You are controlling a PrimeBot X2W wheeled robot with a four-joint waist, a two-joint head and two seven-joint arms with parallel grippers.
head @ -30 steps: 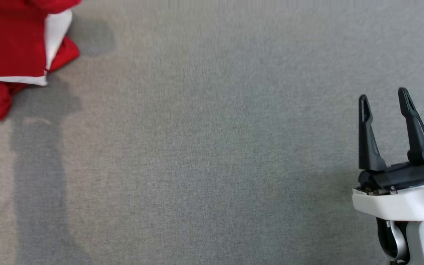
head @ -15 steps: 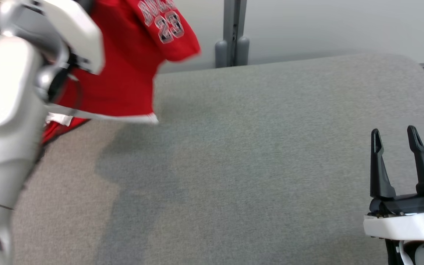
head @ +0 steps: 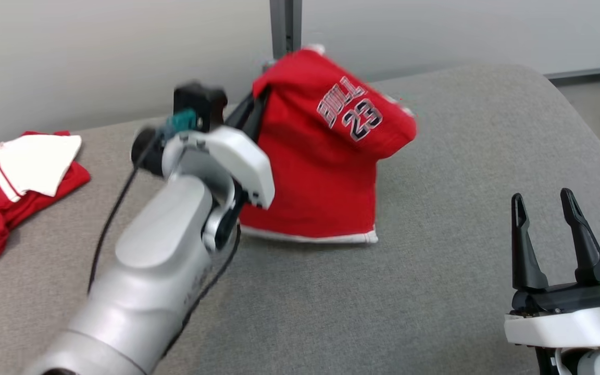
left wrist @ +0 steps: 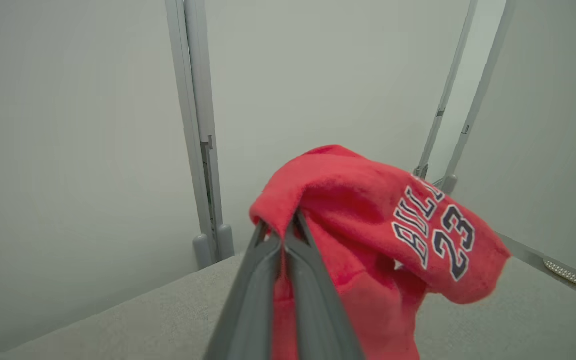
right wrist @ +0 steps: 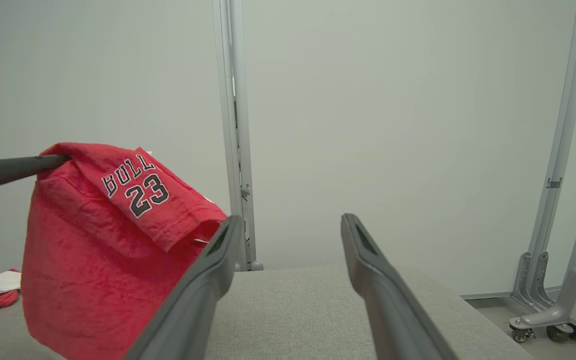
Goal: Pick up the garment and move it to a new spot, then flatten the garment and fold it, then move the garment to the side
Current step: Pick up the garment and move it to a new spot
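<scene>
A red garment (head: 326, 172) printed with "23" hangs in the air over the grey padded table (head: 435, 291), its white-trimmed hem brushing the surface. My left gripper (head: 259, 99) is shut on the garment's top fold. In the left wrist view the two fingers (left wrist: 298, 270) meet at the cloth (left wrist: 368, 210). My right gripper (head: 542, 200) stands open at the lower right, well apart from the cloth. In the right wrist view the garment (right wrist: 98, 235) hangs to the left of my open right gripper (right wrist: 288, 222).
A second red and white garment (head: 19, 177) lies crumpled at the table's far left. A grey post (head: 284, 26) stands against the pale wall behind the table. The table's rounded edge drops off at the right, where stand feet on wheels (right wrist: 543, 310) rest on the floor.
The head camera has tilted up, so the whole picture has shifted. My left arm has carried the hanging garment rightward, toward the table's middle. The right gripper stays open.
</scene>
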